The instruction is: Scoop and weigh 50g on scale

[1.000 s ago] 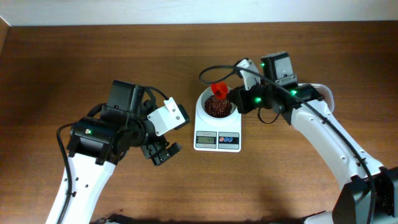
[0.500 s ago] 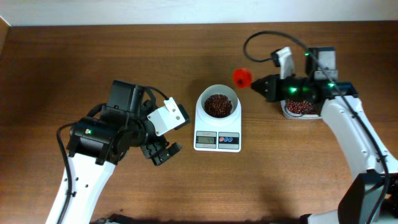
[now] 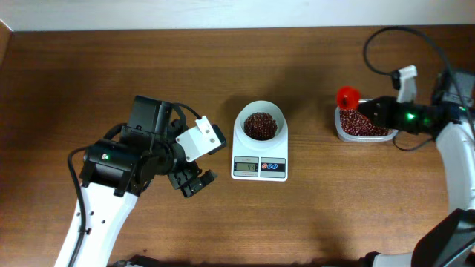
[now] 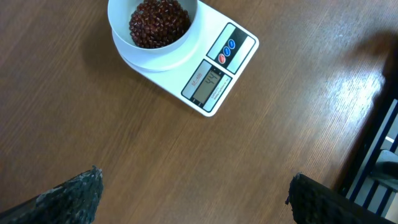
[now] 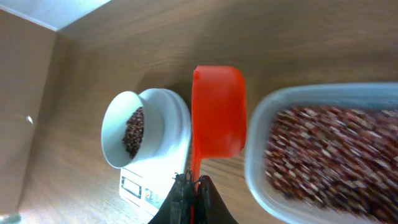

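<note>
Your right hand [image 3: 373, 111] pinches the handle of the red scoop [image 3: 347, 96], held in the air above the bean tub [image 3: 365, 130]. Your left hand [image 3: 191, 180] is spread wide above the surface [image 3: 223, 67]. The scale [image 3: 259, 167] sits between them, with beans in its bowl [image 3: 260, 111].

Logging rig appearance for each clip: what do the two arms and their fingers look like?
Both arms have white links and black joint housings. The left arm carries a white wrist camera box and dark, rough-textured fingers. The right arm shows green lights and a looping black cable.
</note>
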`<state>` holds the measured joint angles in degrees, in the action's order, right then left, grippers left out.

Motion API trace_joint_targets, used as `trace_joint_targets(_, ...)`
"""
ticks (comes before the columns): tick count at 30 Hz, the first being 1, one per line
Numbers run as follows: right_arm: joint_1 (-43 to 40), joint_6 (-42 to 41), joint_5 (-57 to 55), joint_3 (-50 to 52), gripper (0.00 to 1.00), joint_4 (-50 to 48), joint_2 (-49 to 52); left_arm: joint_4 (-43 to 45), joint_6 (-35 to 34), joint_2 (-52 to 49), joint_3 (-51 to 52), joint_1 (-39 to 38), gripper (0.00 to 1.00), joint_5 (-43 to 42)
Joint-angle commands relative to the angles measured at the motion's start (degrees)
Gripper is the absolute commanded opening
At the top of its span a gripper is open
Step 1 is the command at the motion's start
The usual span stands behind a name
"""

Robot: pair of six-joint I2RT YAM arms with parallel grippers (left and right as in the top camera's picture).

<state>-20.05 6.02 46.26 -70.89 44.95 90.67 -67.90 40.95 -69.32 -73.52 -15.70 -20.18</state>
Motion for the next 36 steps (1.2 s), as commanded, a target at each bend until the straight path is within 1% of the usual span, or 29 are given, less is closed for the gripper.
trace_joint_targets(1, -3.0, 1.3, 1.1, -1.2, 0.04, 1.6, -1.5, 0.1, 0.8, 0.5, -0.8, 0.3, 0.99, -0.8)
trace_joint_targets(4, -4.9, 2.0, -1.1, -1.2, 0.04, 2.8, -1.5, 0.1, 0.8, 0.5, -0.8, 0.3, 0.99, -0.8)
trace_joint_targets(9, -5.2, 2.1, -9.8, -1.2, 0.04, 5.4, -1.5, 0.1, 0.8, 0.5, -0.8, 0.3, 0.99, -0.8)
trace_joint_targets(19, -5.1, 2.1, -21.2, -1.2, 0.04, 5.2, -1.4, 0.1, 0.7, 0.5, -0.8, 0.3, 0.99, -0.8)
trace_joint_targets(29, -5.0, 2.7, -22.9, -1.1, 0.04, 4.2, -0.8, 0.1, 0.7, 0.5, -0.8, 0.3, 0.99, -0.8)
trace_joint_targets(34, -1.7, 5.2, -23.2, -1.1, 0.04, 2.8, -0.8, 0.1, 0.8, 0.5, -0.8, 0.3, 0.99, -0.8)
trace_joint_targets(36, -0.5, 5.1, -25.7, -1.1, 0.04, 2.3, -0.8, 0.1, 0.8, 0.5, -0.8, 0.3, 0.99, -0.8)
